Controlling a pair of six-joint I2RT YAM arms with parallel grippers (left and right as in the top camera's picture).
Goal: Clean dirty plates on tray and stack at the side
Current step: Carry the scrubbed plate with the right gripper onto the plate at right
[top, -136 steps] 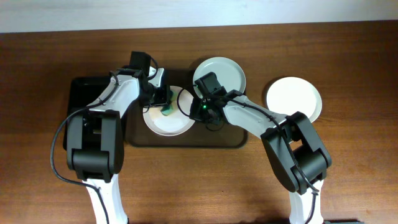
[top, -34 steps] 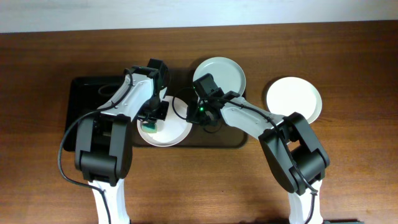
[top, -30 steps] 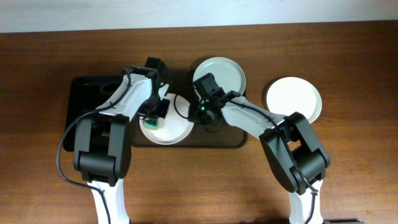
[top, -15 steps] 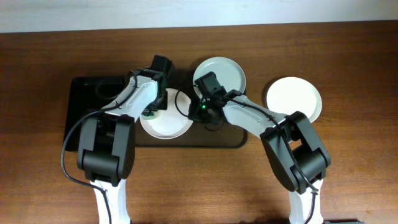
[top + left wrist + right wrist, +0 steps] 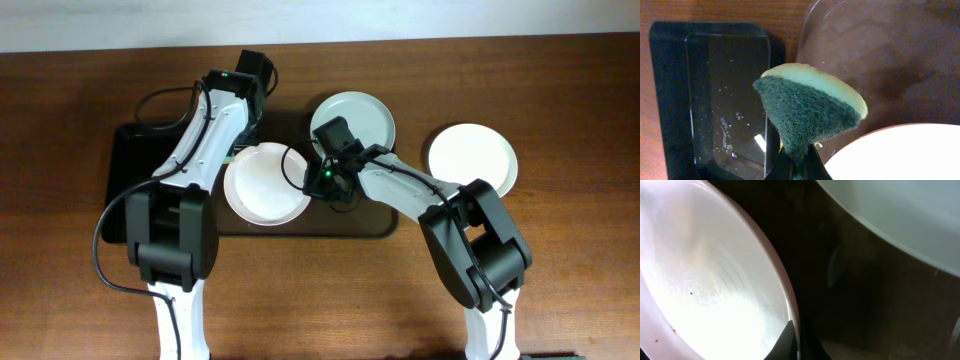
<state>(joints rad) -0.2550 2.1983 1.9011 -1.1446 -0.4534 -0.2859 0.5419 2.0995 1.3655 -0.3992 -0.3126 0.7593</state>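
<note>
Sponge [image 5: 807, 107]: green and yellow, pinched tight in left tool [image 5: 797, 167], near tray's [image 5: 340, 222] left edge.
Plate [image 5: 262, 190]: on tray; right tool [image 5: 792, 341] seems clamped on its rim.
Second plate [image 5: 352, 120]: at tray's back edge.
Third plate [image 5: 472, 158]: on counter [image 5: 560, 260], well apart.

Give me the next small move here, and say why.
Probably the right gripper should lift the plate it pinches by the rim toward the plate on the table: the sponge in the left gripper hangs clear of it, and it looks mostly white.
</note>
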